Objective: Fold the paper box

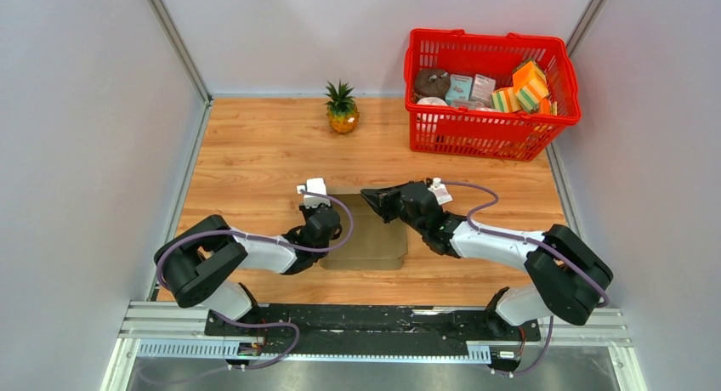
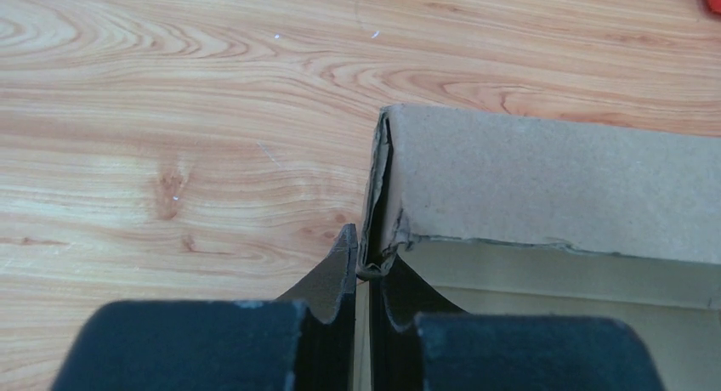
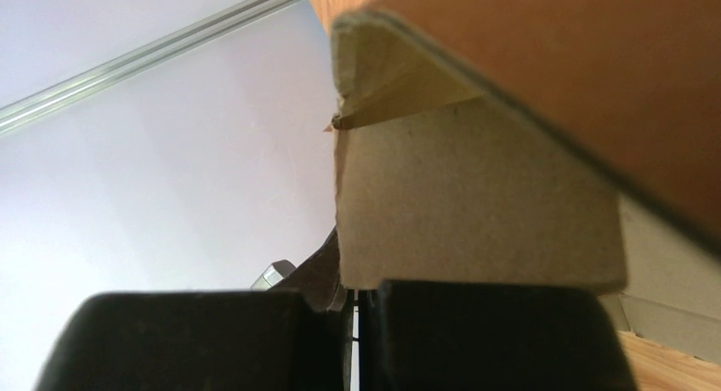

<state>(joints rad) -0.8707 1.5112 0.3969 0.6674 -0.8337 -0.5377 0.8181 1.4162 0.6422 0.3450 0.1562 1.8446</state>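
The paper box [image 1: 367, 238] is plain brown cardboard and lies mostly flat on the wooden table between my two arms. My left gripper [image 1: 319, 217] is at its left edge. In the left wrist view the left gripper [image 2: 366, 268] is shut on a folded corner of the box [image 2: 544, 187], where a side wall stands up. My right gripper [image 1: 376, 199] is at the box's far edge. In the right wrist view the right gripper [image 3: 354, 282] is shut on a raised flap of the box [image 3: 476, 195], which hides most of that view.
A red basket [image 1: 489, 136] with small colourful packages stands at the back right. A small pineapple [image 1: 342, 109] stands at the back middle. Grey walls close in the table on the left, right and back.
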